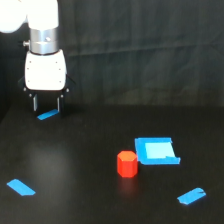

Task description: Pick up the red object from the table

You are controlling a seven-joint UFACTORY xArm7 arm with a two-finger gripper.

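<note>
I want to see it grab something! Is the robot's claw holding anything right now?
No, nothing is held. The gripper is open and empty, up by the back of the table. The red object sits untouched beside the blue tray.

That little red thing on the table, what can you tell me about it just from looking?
The red object is a small, stubby, bright red-orange block, faceted or rounded, with a matte plastic look. It stands upright on the black table, right beside the blue tray-like piece, at that piece's left in the exterior view; whether they touch is unclear. The gripper hangs far off, holding nothing.
</note>
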